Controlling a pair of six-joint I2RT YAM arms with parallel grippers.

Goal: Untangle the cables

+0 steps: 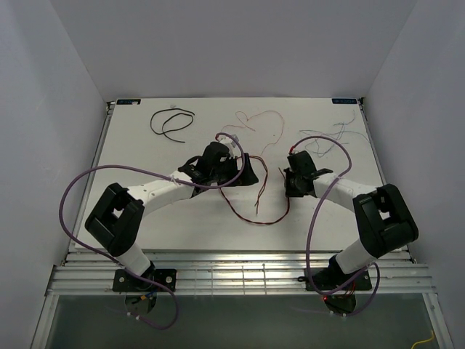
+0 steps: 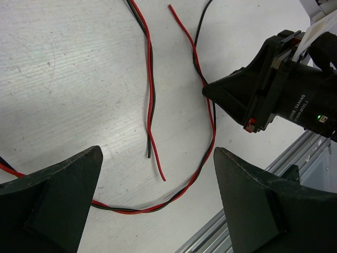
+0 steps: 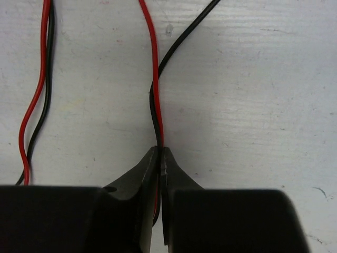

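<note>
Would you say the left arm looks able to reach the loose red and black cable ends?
Probably yes: the left claw is open, the loose ends lie bare between its fingers, and the right claw grips the pair further along.

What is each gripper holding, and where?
The right gripper pinches the red cable and black cable together, near one end, just below where they split apart. The left gripper is open, holding nothing.

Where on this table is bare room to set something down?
Bare: the patch between the black cable at the far left and the left arm, and the near strip between that arm and the red and black cables. Crowded: the middle, where the right tool pinches those cables; the pink cable and blue-grey cable fill the far edge.
</note>
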